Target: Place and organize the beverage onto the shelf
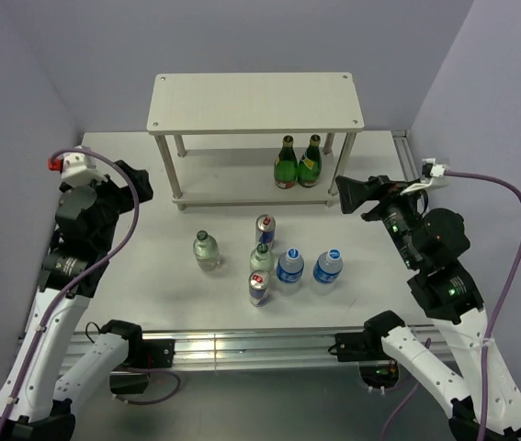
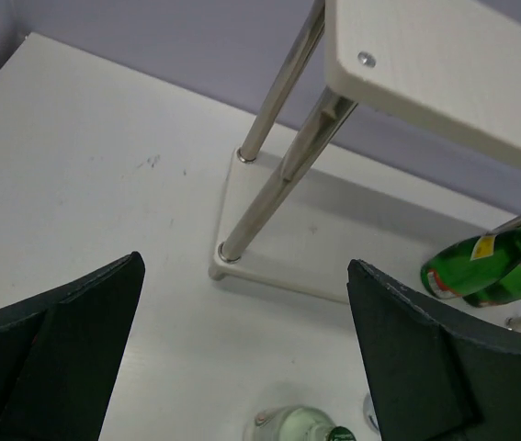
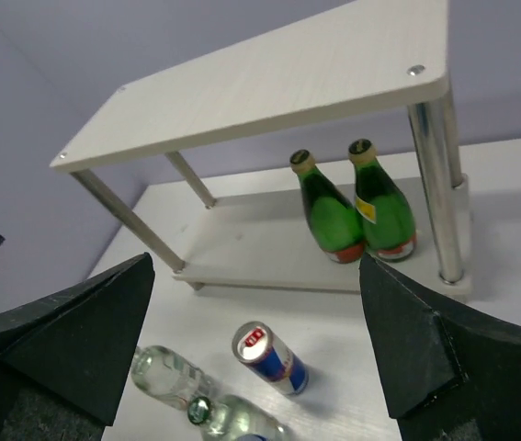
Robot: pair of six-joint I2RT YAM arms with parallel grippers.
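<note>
The shelf [image 1: 255,99] stands at the back of the table. Six drinks stand in front of it: two clear green-capped bottles [image 1: 206,250] [image 1: 261,259], two slim cans [image 1: 265,228] [image 1: 258,288] and two blue-labelled bottles [image 1: 289,266] [image 1: 328,266]. My left gripper [image 1: 136,179] is open and empty, up by the shelf's left legs [image 2: 269,184]; a green-capped bottle [image 2: 301,424] shows below it. My right gripper [image 1: 352,193] is open and empty, right of the shelf, pointing sideways across the table.
Two dark green glass bottles [image 1: 285,163] [image 1: 310,162] stand on the right of the shelf's lower board [image 1: 232,179]; they also show in the right wrist view [image 3: 329,216]. Purple walls close in at the back and sides. My right wrist camera's mount and cable [image 1: 433,169] sit at the far right.
</note>
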